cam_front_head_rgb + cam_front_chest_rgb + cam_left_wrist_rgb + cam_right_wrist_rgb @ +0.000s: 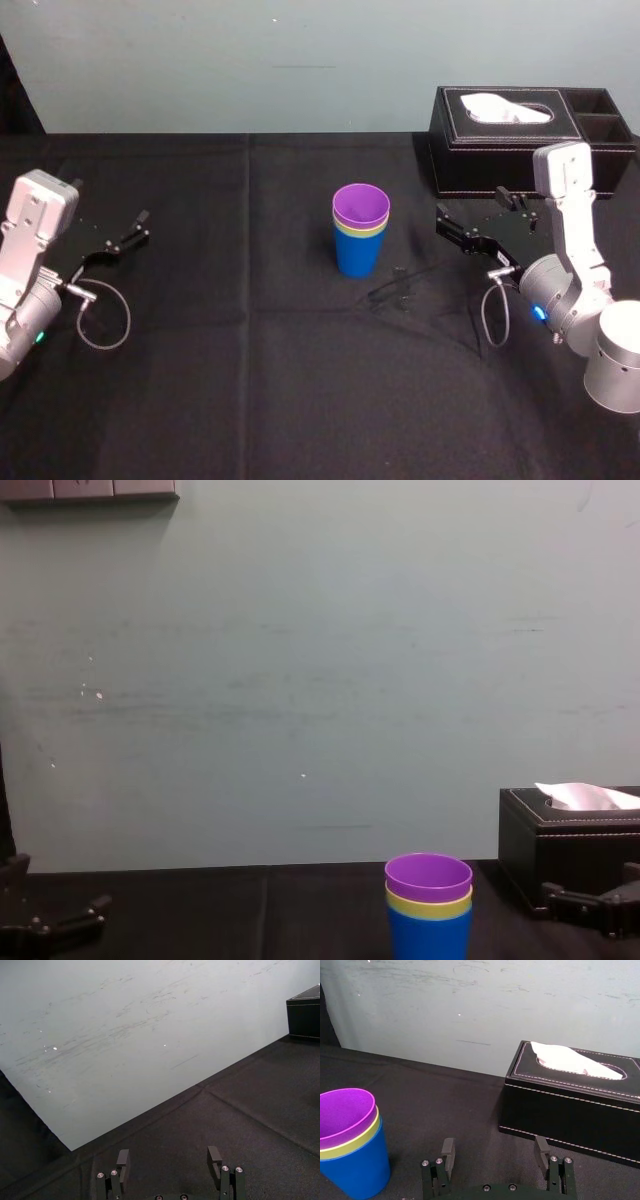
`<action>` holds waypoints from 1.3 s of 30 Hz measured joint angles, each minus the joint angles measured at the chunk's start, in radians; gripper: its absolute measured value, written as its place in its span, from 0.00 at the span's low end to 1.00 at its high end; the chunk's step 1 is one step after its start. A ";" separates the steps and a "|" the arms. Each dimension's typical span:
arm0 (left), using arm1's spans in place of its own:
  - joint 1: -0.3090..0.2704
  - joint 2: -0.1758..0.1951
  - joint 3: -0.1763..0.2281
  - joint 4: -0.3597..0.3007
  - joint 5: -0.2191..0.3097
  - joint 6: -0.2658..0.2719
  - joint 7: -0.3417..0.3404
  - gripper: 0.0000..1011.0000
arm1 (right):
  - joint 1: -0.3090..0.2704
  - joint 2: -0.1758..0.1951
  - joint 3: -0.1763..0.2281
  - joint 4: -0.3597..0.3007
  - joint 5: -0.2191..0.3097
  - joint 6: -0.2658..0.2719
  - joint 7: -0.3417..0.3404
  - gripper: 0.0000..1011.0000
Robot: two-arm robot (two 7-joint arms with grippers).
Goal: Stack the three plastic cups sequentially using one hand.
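Above the black table [250,400], right of centre, the fingers [448,1152] of the right gripper [494,1146] hover spread and empty, near the three plastic cups [360,240] and just in front of the tissue box [500,140]. The purple cup [361,207] sits nested in the yellow-green cup [360,232], itself inside the blue cup [357,260], so the stacking looks complete. The left gripper [168,1155], also spread and empty, is parked at far left.

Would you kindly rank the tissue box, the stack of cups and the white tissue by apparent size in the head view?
Largest: the tissue box, even though it sits farthest back.
Middle: the stack of cups.
Smallest: the white tissue.
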 joint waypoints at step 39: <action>0.000 0.000 0.000 0.000 0.000 0.000 0.000 1.00 | 0.000 0.000 0.000 0.000 0.000 0.000 0.000 0.99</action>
